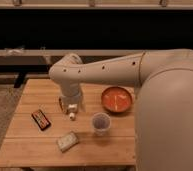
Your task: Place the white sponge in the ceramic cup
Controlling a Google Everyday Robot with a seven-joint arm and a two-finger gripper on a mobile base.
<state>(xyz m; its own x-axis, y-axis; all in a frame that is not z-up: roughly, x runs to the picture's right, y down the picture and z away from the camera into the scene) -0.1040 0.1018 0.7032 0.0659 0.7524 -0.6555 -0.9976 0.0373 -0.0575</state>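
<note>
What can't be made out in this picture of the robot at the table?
In the camera view:
Wooden table, end by the robot: hidden behind its bulky cream arm.
Inside of the small pale grey ceramic cup: too dark.
Markings on the dark red-and-black flat rectangle: too small.
Tabletop under the claw, hanging left of the cup, behind the flat off-white sponge: covered by it.
</note>
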